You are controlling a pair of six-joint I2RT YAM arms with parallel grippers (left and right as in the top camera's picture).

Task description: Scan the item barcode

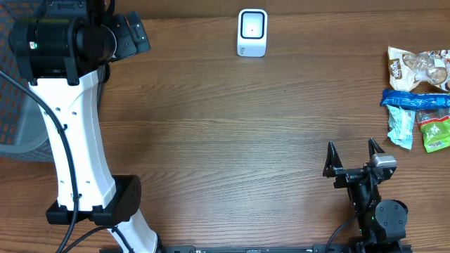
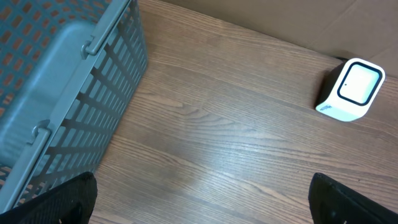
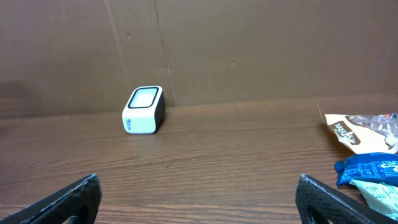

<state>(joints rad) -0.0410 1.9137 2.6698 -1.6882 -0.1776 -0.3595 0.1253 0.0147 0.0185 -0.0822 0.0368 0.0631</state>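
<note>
**Overhead and wrist views, before any item was taken up.** The items for scanning, a cluster of snack packets (image 1: 416,98), lay at the right edge of the table (image 1: 211,140). They were well apart from the white barcode scanner (image 1: 252,32), which stood at the far edge with its window tilted upward. The cluster comprised a brown-and-white bag (image 1: 415,67) at the far end, a blue wrapper (image 1: 415,100) across the middle, and a pale teal packet (image 1: 401,128) beside a green packet (image 1: 436,135) nearest the front. The packets touched or overlapped.

The right gripper (image 1: 351,151) stood near the front edge, close to the packets, with its jaws spread wide and holding nothing. The left gripper (image 2: 202,202) hovered at the far left beside a grey slatted basket (image 2: 62,93), likewise spread wide and empty.

**Handling, as judged.** The packets looked light, soft and crinkly. Their glossy film seemed likely to slip and to buckle under a pinch, and the contents might crush. The best hold would probably be a sealed end or a side edge, leaving the printed face free to present to the scanner. Which face carried the barcode could not be told. The teal packet, nearest the right gripper, seemed the easiest to reach.
</note>
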